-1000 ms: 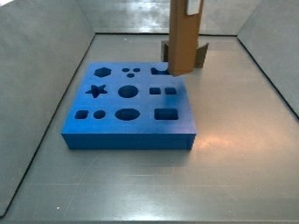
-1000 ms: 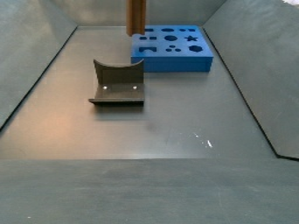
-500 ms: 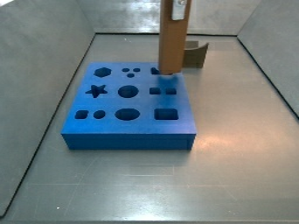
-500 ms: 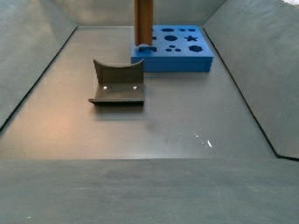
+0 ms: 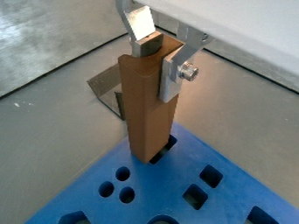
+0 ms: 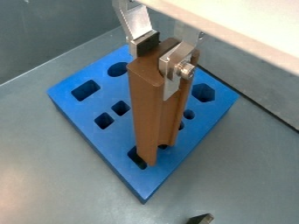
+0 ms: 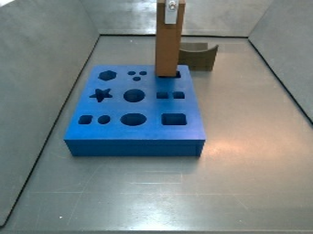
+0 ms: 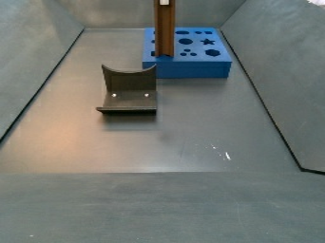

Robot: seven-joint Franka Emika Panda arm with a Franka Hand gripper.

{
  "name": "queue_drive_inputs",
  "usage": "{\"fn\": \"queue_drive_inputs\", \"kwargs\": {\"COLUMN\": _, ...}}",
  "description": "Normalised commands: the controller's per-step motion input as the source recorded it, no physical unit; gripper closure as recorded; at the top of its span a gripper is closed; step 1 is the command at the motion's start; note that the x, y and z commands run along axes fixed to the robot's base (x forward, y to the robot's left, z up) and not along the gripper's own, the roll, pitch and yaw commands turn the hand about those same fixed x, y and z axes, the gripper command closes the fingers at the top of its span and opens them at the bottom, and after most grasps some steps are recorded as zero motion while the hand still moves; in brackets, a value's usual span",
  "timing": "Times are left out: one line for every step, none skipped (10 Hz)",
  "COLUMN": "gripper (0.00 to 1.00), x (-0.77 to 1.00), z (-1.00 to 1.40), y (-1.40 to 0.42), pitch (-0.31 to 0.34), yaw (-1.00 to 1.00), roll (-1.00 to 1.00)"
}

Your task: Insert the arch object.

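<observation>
The arch object, a tall orange-brown bar [image 5: 149, 109], hangs upright in my gripper [image 5: 158, 57], which is shut on its upper end. Both wrist views show a silver finger [image 6: 177, 74] on each side of the bar [image 6: 155, 118]. The bar's lower end sits at a cutout near one edge of the blue board [image 6: 117, 140] and rests on top, out of line with it. In both side views the bar [image 7: 167, 46] [image 8: 165, 28] stands over the edge of the board [image 7: 134, 134] [image 8: 191, 67] that faces the olive block. The gripper [image 7: 169, 7] shows at the bar's top.
A squat dark olive block with a curved hollow [image 8: 127, 90] stands on the grey floor apart from the board; it also shows behind the bar [image 7: 202, 56] [image 5: 108, 87]. The board has several other shaped cutouts. Grey walls enclose the floor.
The gripper has shifted the bar a little sideways over the board to above its edge cutout and lowered it, so the bar's lower end now meets the board.
</observation>
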Motion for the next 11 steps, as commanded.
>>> {"fn": "queue_drive_inputs", "kwargs": {"gripper": 1.0, "x": 0.29, "z": -0.04, "y": -0.07, "pitch": 0.03, "yaw": -0.34, "roll": 0.0}}
{"fn": "queue_drive_inputs", "kwargs": {"gripper": 1.0, "x": 0.45, "z": -0.1, "y": -0.07, "pitch": 0.07, "yaw": -0.29, "roll": 0.0}}
{"fn": "queue_drive_inputs", "kwargs": {"gripper": 1.0, "x": 0.43, "z": -0.14, "y": -0.06, "pitch": 0.077, "yaw": -0.23, "roll": 0.04}}
{"fn": "queue_drive_inputs", "kwargs": {"gripper": 1.0, "x": 0.25, "z": -0.16, "y": -0.04, "pitch": 0.036, "yaw": -0.2, "roll": 0.04}}
{"fn": "queue_drive_inputs", "kwargs": {"gripper": 1.0, "x": 0.08, "z": -0.19, "y": 0.0, "pitch": 0.0, "yaw": -0.09, "roll": 0.0}}
{"fn": "queue_drive_inputs", "kwargs": {"gripper": 1.0, "x": 0.0, "z": -0.2, "y": 0.0, "pitch": 0.0, "yaw": -0.01, "roll": 0.0}}
{"fn": "queue_drive_inputs", "kwargs": {"gripper": 1.0, "x": 0.0, "z": -0.24, "y": 0.0, "pitch": -0.006, "yaw": 0.0, "roll": 0.0}}
{"fn": "queue_drive_inputs", "kwargs": {"gripper": 1.0, "x": 0.03, "z": -0.27, "y": 0.0, "pitch": 0.0, "yaw": 0.0, "roll": 0.0}}
{"fn": "queue_drive_inputs", "kwargs": {"gripper": 1.0, "x": 0.05, "z": -0.28, "y": 0.0, "pitch": -0.001, "yaw": 0.0, "roll": 0.0}}
{"fn": "queue_drive_inputs", "kwargs": {"gripper": 1.0, "x": 0.06, "z": -0.28, "y": 0.0, "pitch": 0.0, "yaw": -0.02, "roll": 0.0}}
{"fn": "queue_drive_inputs", "kwargs": {"gripper": 1.0, "x": 0.07, "z": -0.25, "y": 0.01, "pitch": 0.0, "yaw": -0.03, "roll": 0.0}}
